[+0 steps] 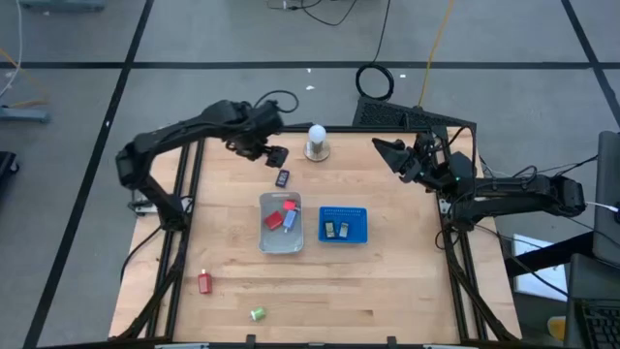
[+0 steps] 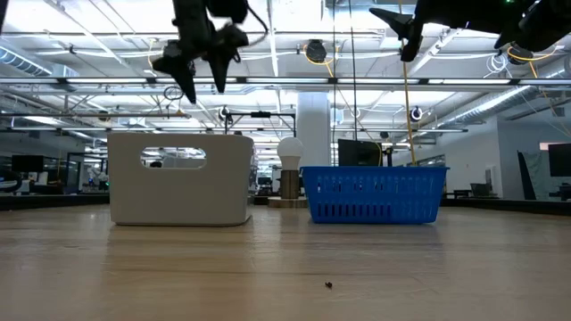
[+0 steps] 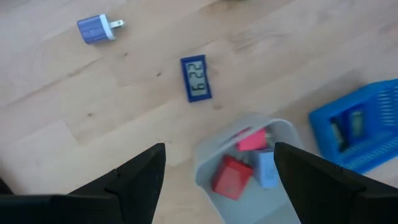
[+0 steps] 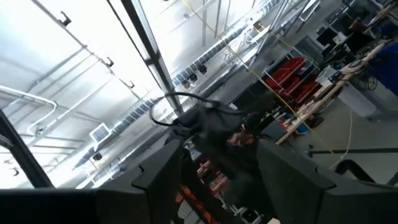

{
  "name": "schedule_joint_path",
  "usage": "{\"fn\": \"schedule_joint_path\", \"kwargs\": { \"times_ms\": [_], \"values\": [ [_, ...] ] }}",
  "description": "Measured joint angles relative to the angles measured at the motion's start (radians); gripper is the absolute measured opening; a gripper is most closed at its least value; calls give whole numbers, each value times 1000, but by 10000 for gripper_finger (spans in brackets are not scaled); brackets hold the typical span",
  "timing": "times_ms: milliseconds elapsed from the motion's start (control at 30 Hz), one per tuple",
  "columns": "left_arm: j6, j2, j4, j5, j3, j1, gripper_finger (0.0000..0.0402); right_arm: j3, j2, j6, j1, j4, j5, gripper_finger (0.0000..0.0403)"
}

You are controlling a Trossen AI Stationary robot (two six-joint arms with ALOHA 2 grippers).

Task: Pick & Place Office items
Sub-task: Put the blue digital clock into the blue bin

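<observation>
the left gripper (image 3: 217, 180) hangs with its two dark fingers (image 3: 134, 177) spread apart and nothing between them, above the table's far left part. past them lie a small blue clock-like item (image 3: 196, 78) and a light blue plug-shaped item (image 3: 96, 28) on bare wood, apart from each other. nearer the table's middle sits the grey tray (image 1: 263, 237), holding red items (image 3: 231, 176) and a light blue one (image 3: 266, 169). just beside it stands the blue basket (image 1: 360, 212) with two small dark items (image 1: 336, 230) inside. behind both, at the far edge, a white ball on a round base (image 1: 317, 142) stands between the two arms.

the right gripper (image 1: 395, 154) is raised at the far right, its fingers (image 4: 155, 171) parted and empty, pointed up toward the ceiling beams.

toward the near left of the table (image 1: 407, 281), well apart from the tray, lie a red item (image 1: 204, 282) and a green item (image 1: 257, 313), with nothing standing around them.
</observation>
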Motion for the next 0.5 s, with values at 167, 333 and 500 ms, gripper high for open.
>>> {"fn": "schedule_joint_path", "kwargs": {
  "times_ms": [167, 333, 500],
  "values": [
    [82, 95, 7, 6, 0, 34, 303, 0, 0, 11, 0, 1, -2, 205],
    [97, 168, 37, 4, 0, 46, 303, 0, 0, 54, 0, -7, -1, 204],
    [96, 232, 136, 5, 0, 46, 303, 0, 0, 79, 0, -12, -1, 201]
  ]
}}
